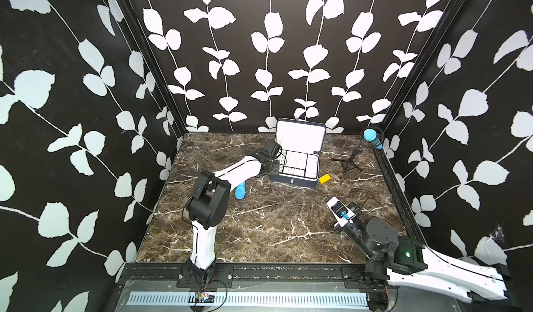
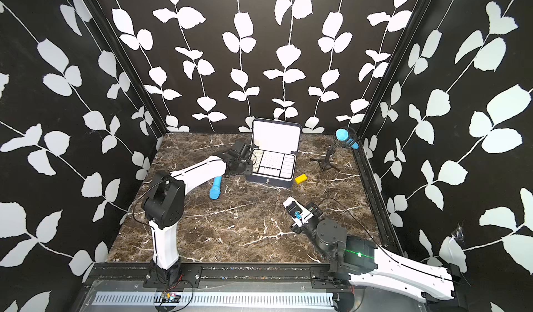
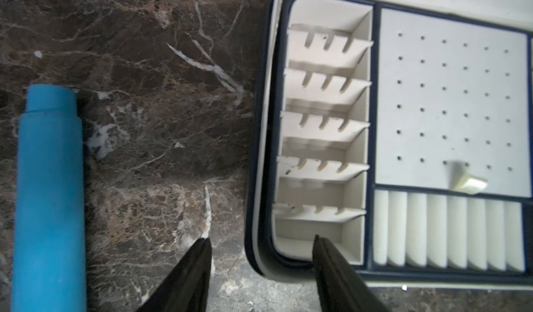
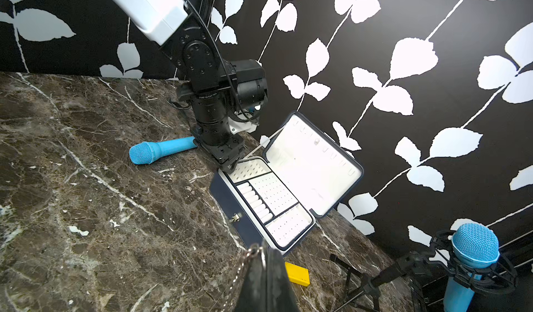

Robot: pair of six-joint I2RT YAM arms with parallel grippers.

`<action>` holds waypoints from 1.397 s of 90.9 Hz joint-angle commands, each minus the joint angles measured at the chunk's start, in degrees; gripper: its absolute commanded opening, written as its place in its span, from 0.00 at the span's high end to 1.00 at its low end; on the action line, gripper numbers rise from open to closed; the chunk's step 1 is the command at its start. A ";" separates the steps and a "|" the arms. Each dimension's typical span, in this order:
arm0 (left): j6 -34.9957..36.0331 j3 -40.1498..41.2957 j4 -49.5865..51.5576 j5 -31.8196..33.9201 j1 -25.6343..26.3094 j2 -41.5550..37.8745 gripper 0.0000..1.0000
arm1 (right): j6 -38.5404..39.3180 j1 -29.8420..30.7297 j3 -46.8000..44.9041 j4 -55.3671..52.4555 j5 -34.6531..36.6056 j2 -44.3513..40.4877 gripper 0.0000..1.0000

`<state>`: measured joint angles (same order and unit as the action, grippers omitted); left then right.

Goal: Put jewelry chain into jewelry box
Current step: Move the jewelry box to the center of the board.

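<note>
The jewelry box (image 1: 297,178) (image 2: 271,180) stands open at the back of the marble table, navy outside, its white-lined lid (image 1: 300,136) upright. My left gripper (image 3: 261,238) is open and straddles the box's near-left corner rim (image 3: 259,180): one finger hangs over the marble, the other over the slotted side compartment. It shows at the box's left end in both top views (image 1: 275,166) (image 2: 251,166). My right gripper (image 4: 264,245) (image 1: 330,201) is shut on the jewelry chain (image 4: 242,267), whose silvery links hang from the fingertips, in front of the box (image 4: 227,203).
A blue microphone (image 1: 240,191) (image 3: 49,195) (image 4: 161,149) lies on the table left of the box, under the left arm. A small yellow block (image 1: 324,178) (image 4: 297,273) sits by the box's front right corner. A second blue microphone (image 1: 370,136) (image 4: 474,250) on a black tripod stands at the back right.
</note>
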<state>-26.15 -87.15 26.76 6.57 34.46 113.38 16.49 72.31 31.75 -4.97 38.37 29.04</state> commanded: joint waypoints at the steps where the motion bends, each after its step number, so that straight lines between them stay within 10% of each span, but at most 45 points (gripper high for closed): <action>1: -0.08 0.06 -0.26 -1.98 -0.08 1.12 0.46 | -0.49 -0.33 -0.39 2.82 -0.40 0.22 1.00; 44: 0.98 11.43 0.53 -3.54 0.30 -6.01 0.70 | 0.13 -0.64 0.01 2.02 0.20 -0.68 1.00; 127: -0.48 37.24 8.78 5.15 9.93 -28.25 0.72 | 2.27 -1.56 3.33 -0.88 0.77 -1.44 1.00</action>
<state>-25.56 -53.78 27.09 9.47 44.38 85.45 19.07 71.07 33.69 -6.76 38.44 28.14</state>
